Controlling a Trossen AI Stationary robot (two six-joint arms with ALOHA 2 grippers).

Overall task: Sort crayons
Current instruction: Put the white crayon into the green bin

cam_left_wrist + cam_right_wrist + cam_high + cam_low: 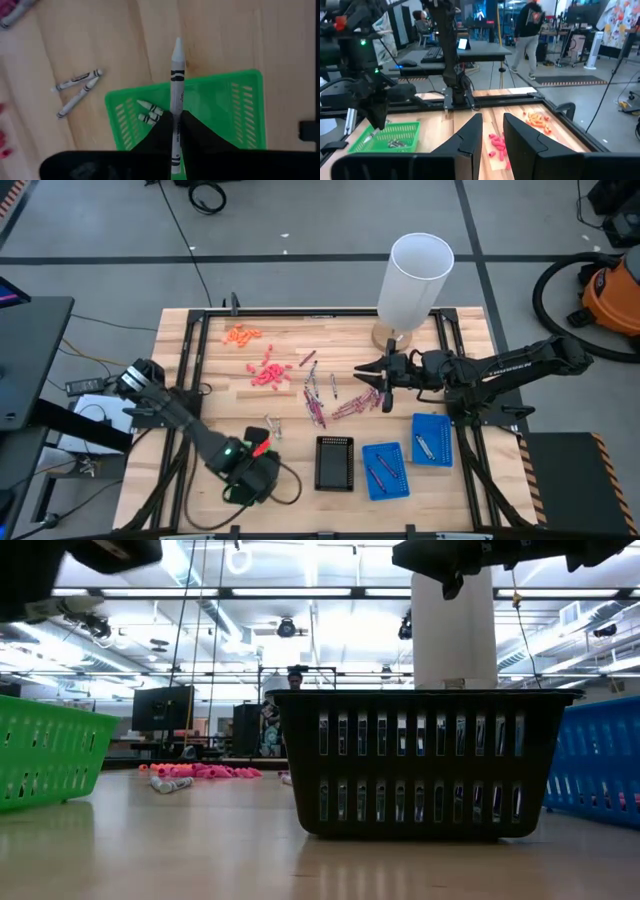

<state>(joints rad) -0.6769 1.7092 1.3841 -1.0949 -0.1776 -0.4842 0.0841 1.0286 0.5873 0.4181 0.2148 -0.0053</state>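
Note:
My left gripper [175, 117] hangs over a green tray [220, 105] near the table's front left, shut on a silvery-grey crayon [177, 70]. A few more grey crayons [149, 112] lie in that tray. Another two [76, 90] lie on the wood beside it. In the high view the left gripper [252, 472] hides the tray. Piles of pinkish-red crayons [268, 372] and maroon-purple crayons [320, 395] lie mid-table. My right gripper [385, 380] hovers level beside the maroon pile, open, with nothing between its fingers [470, 135]. My left gripper pinches the grey crayon between its two fingers on the wrapped shaft [175, 131], nearer the blunt end than the tip. The fingers come from above, pointing down, and lie across the crayon. The crayon hangs clear above the green tray, its pointed tip [178, 46] reaching past the tray's rim.
A black tray [335, 463] and two blue trays [385, 470] [432, 440] with a few crayons stand along the front. A tall white cylinder [415, 280] stands at the back right. Orange crayons [243, 334] lie at the back left. A person walks in the room beyond [527, 30].

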